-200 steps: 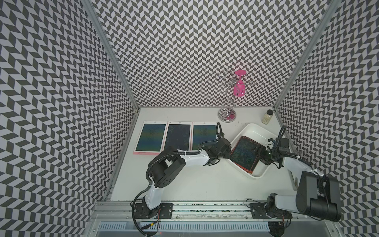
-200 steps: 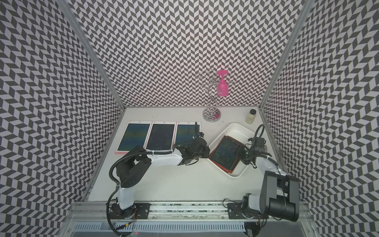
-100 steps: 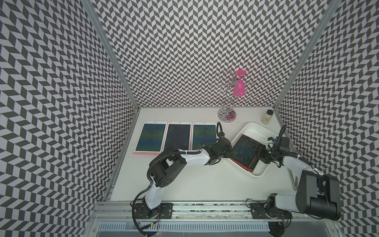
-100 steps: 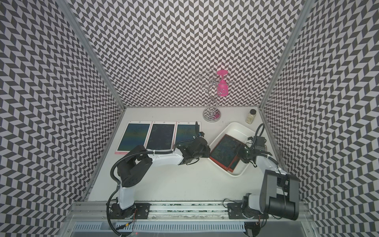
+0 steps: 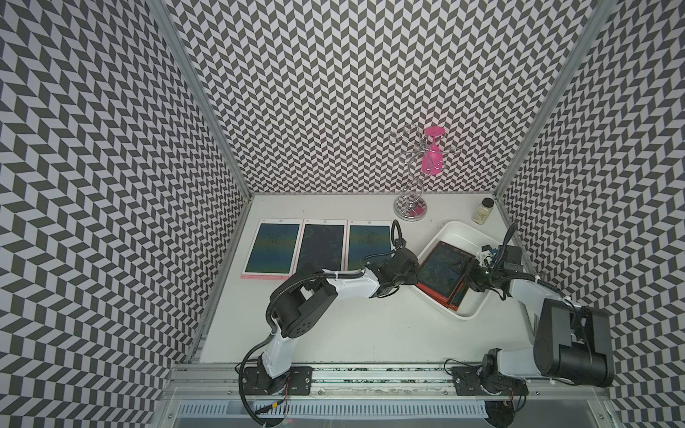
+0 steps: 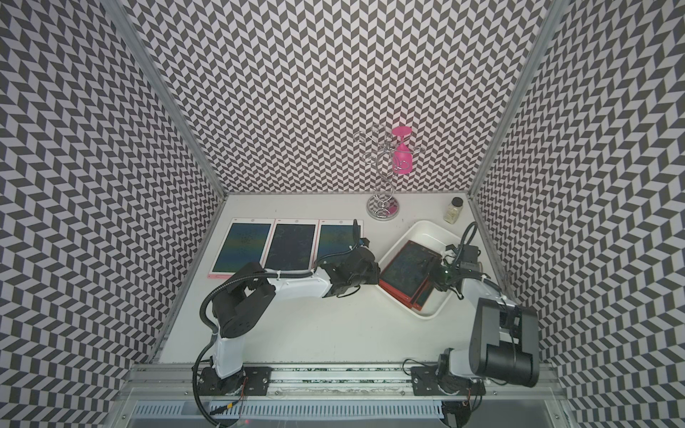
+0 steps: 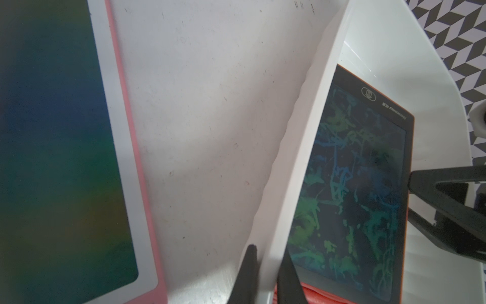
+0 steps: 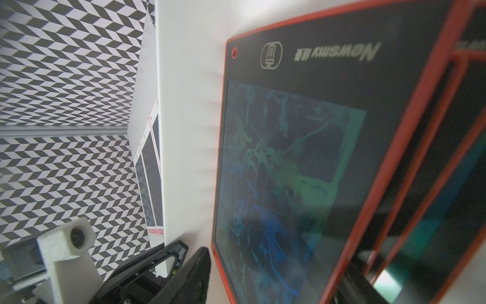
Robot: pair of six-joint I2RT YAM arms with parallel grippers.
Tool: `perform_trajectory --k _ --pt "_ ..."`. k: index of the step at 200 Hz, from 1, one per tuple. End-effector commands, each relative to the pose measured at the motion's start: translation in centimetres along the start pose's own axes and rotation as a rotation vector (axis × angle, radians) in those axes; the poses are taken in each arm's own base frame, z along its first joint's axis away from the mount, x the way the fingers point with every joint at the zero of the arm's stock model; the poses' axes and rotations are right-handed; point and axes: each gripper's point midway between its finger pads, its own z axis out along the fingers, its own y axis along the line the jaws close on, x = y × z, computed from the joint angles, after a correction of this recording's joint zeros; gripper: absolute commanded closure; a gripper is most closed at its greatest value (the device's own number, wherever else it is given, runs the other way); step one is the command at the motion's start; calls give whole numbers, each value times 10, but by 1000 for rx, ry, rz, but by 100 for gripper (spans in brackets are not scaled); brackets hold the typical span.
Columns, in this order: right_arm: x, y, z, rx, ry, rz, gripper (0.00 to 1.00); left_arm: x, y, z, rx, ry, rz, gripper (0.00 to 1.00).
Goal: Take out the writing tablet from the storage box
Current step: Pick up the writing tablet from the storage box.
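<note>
The shallow white storage box (image 5: 461, 239) is sitting askew right of centre in both top views, holding stacked red-framed tablets. The top writing tablet (image 5: 441, 268), its dark screen scribbled green-blue, is lying tilted.

Left tool (image 7: 268, 254) pinched tight, right tool (image 5: 467, 271) spread, both arms outstretched.

I'm running a robotics lab test cell: chevron-patterned walls (image 5: 333, 92) enclose a white tabletop (image 5: 370, 326), with robot arms (image 5: 352, 287) bolted to an aluminium rail (image 5: 370, 374).
</note>
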Motion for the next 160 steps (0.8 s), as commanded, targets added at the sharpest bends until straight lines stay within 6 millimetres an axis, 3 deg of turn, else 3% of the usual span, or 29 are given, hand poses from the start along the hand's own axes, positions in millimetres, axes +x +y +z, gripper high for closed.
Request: perform_trajectory --k 1,31,73,160 --pt "-18 15 2 -58 -40 -62 35 15 -12 10 42 53 -12 100" --pt "-25 12 7 -56 -48 -66 41 15 -19 6 60 67 -16 100" --pt "-38 15 15 -85 -43 -62 56 19 -29 -2 94 92 -25 100" --pt "-55 26 14 -125 -65 -49 64 27 -44 -17 131 119 -4 81"
